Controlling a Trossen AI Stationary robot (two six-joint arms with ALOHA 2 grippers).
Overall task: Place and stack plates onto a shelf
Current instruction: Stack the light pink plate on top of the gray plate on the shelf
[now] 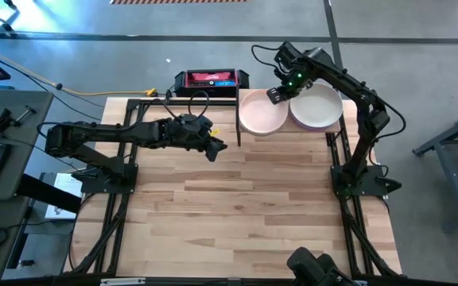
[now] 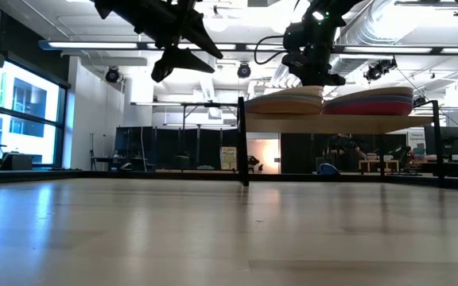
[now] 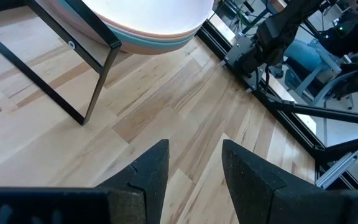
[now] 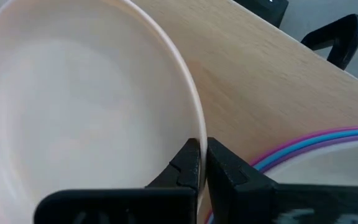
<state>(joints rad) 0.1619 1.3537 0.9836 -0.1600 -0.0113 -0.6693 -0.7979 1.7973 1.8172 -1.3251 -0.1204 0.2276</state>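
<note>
I see two plate stacks side by side on the shelf [image 1: 324, 127]. Right pincer [image 1: 275, 95] closed on the rim of the cream plate [image 1: 261, 113]. Left pincer [image 1: 217, 147] open, empty, above the table [image 1: 253, 206].

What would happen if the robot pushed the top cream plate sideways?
The cream plate looks smooth and shallow, so it would probably slide rather than roll. It tops a stack on the raised shelf, so a hard shove might send it over the edge. It seems stiff, unlikely to bend.
</note>
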